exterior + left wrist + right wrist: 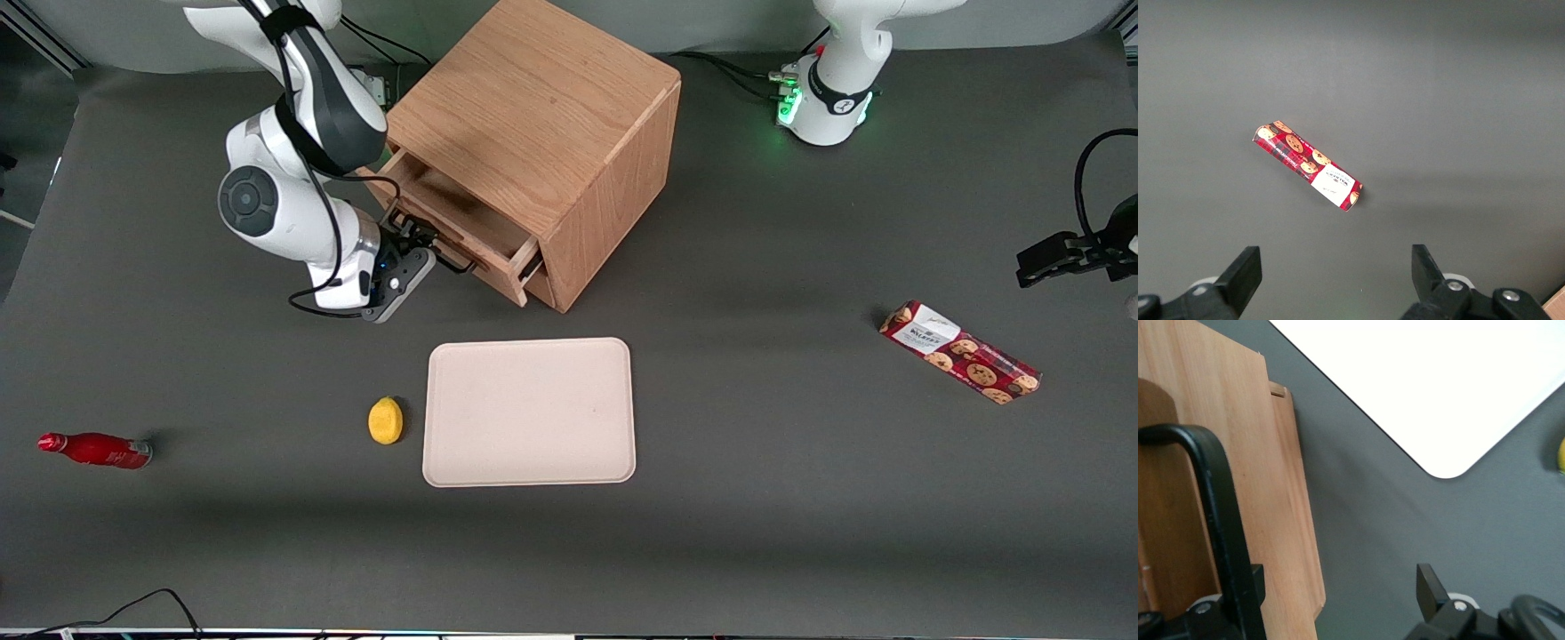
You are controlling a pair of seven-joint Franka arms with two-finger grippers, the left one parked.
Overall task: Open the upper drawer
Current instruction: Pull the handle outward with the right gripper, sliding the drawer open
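Note:
The oak cabinet [533, 133] stands at the back of the table. Its upper drawer [462, 222] is pulled partly out, and its inside shows. The thin black bar handle [455, 263] runs along the drawer front. My right gripper [411, 247] is in front of the drawer, at the handle. In the right wrist view the handle [1215, 513] runs over the drawer front [1278, 520] beside one finger [1255, 583]. The gripper [1341, 580] is wide open and grips nothing. The lower drawer is hidden under the upper one.
A pale tray [530, 412] lies nearer the front camera than the cabinet, with a yellow lemon [385, 420] beside it. A red bottle [96, 450] lies toward the working arm's end. A cookie packet [960, 352] lies toward the parked arm's end.

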